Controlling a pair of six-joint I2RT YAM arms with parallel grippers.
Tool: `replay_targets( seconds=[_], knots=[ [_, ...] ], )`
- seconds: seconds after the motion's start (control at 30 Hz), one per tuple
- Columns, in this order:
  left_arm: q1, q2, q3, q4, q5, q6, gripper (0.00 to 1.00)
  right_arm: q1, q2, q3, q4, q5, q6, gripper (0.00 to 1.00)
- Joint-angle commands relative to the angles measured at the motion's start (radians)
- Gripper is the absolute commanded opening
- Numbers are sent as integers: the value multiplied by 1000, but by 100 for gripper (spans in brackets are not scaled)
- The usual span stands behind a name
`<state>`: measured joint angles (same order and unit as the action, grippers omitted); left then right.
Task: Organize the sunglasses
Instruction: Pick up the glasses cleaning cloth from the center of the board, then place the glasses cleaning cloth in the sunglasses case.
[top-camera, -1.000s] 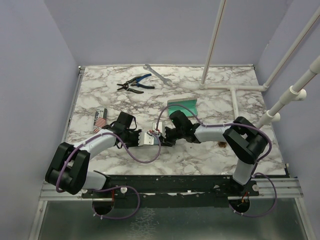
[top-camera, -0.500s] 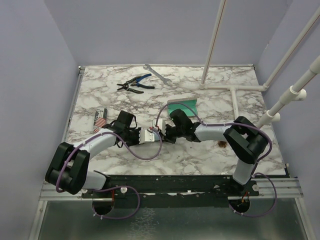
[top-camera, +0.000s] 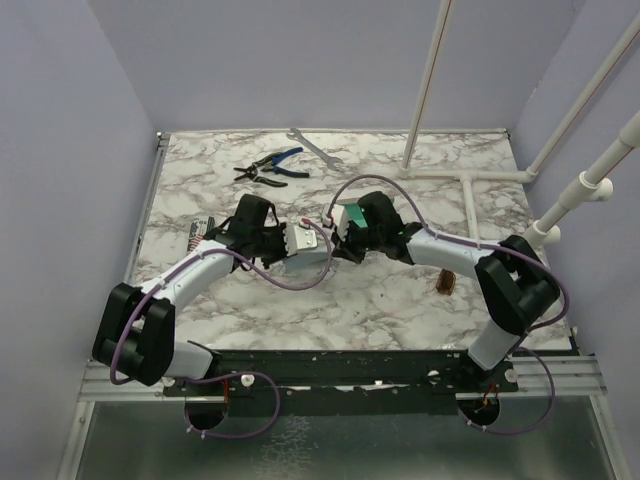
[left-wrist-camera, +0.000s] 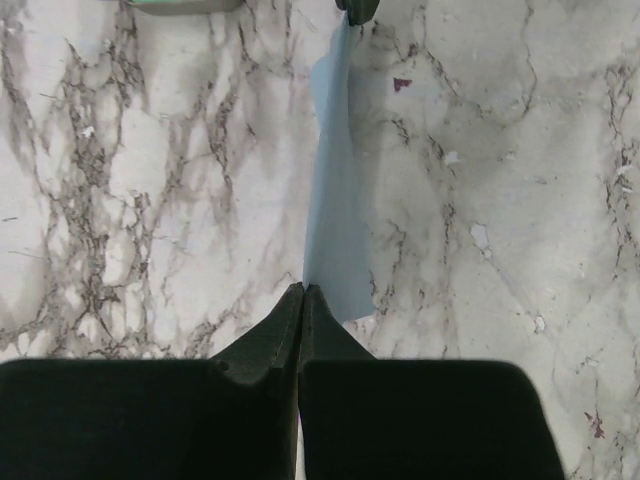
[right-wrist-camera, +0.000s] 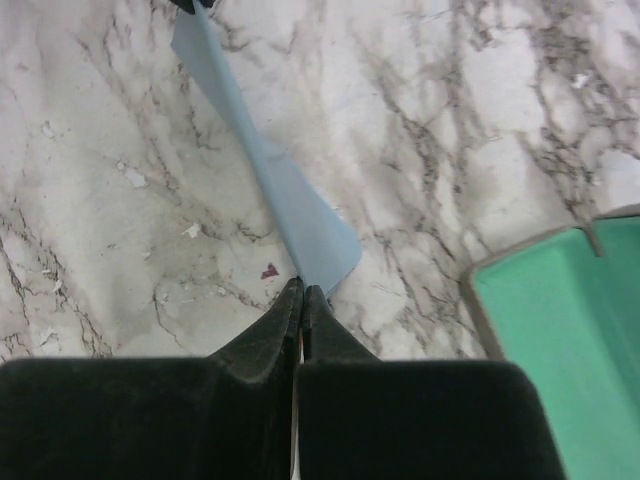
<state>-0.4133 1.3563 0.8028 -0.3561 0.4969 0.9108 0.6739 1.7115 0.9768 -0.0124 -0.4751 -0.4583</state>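
Observation:
The sunglasses (top-camera: 446, 284), small and amber-brown, lie on the marble table to the right, beside the right arm and apart from both grippers. My left gripper (top-camera: 303, 241) and right gripper (top-camera: 335, 240) face each other at mid-table. Each is shut on one end of the light blue cloth (left-wrist-camera: 335, 200), which hangs stretched between them just above the table; it also shows in the right wrist view (right-wrist-camera: 290, 205). The grey case with green lining (top-camera: 350, 213) lies open just behind the right gripper, and its edge shows in the right wrist view (right-wrist-camera: 560, 330).
Blue-handled pliers (top-camera: 270, 167) and a wrench (top-camera: 313, 146) lie at the back left. A flag-printed pack (top-camera: 198, 236) lies by the left arm. White pipes (top-camera: 470, 190) run along the back right of the table.
Both grippers have moved away from the near edge toward the case, carrying the cloth between them. The right arm has swung off the sunglasses, which now show more fully.

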Motion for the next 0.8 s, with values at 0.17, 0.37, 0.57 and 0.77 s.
replay_targets(
  seconds=[0.17, 0.37, 0.57, 0.77],
  knots=[
    [-27, 88, 156, 11, 34, -86, 0, -97, -93, 67, -85, 20, 68, 1],
    [-51, 193, 278, 67, 38, -118, 0, -182, -129, 85, -106, 59, 85, 0],
    [-106, 325, 401, 130, 37, -126, 0, -249, -153, 70, -100, 135, 106, 0],
    [-132, 463, 537, 165, 30, -127, 0, -324, -141, 72, -77, 159, 78, 1]
  ],
)
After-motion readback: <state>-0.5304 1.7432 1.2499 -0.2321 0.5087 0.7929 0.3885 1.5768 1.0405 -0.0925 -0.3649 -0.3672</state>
